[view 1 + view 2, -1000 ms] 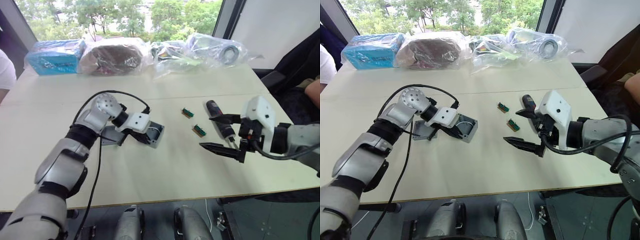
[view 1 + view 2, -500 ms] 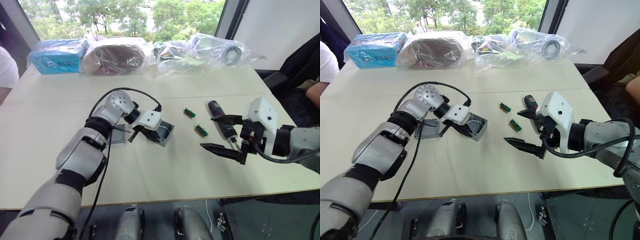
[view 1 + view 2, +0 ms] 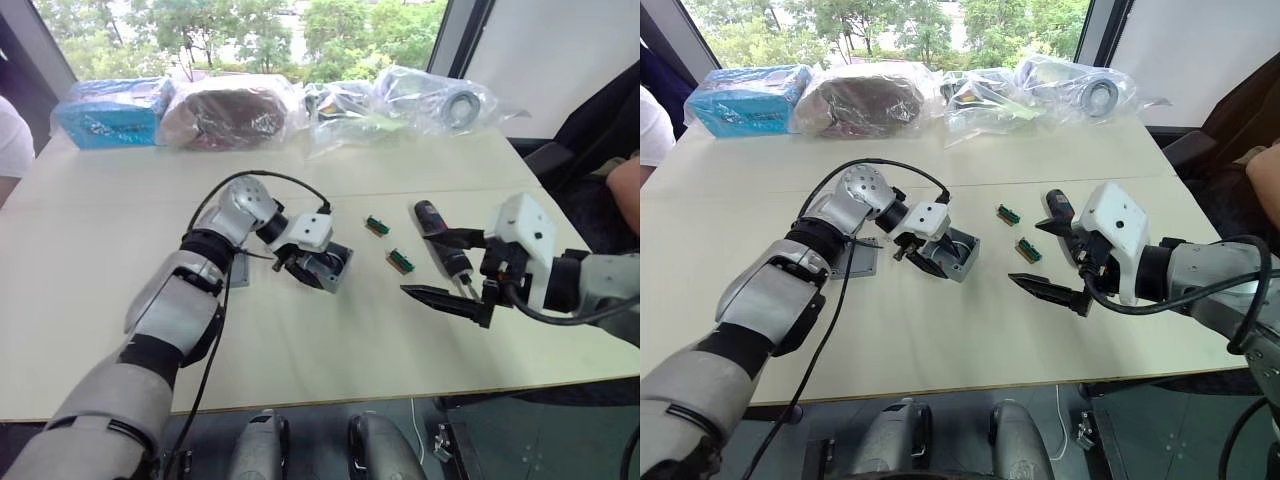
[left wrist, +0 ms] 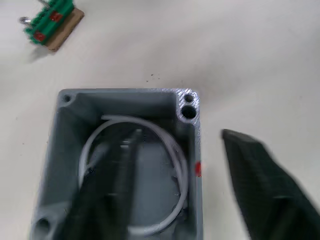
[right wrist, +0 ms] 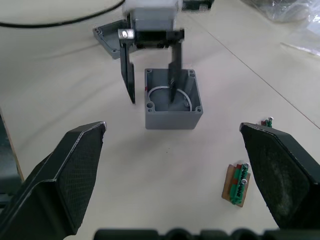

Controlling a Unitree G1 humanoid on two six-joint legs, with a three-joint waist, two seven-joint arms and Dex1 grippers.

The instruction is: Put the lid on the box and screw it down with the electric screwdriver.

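Box (image 3: pixel 958 255) farther right now, left claw (image 3: pixel 924 254) straddling its wall; right claw (image 3: pixel 1055 261) wide apart.

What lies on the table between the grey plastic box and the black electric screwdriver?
Two small green-and-brown blocks lie between the grey box and the screwdriver, seen in the right eye view.

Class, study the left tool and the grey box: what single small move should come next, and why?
Probably lift the left tool off the box wall. One finger sits inside the box, the other outside, not clamped. The lid lies left of the box on the table.
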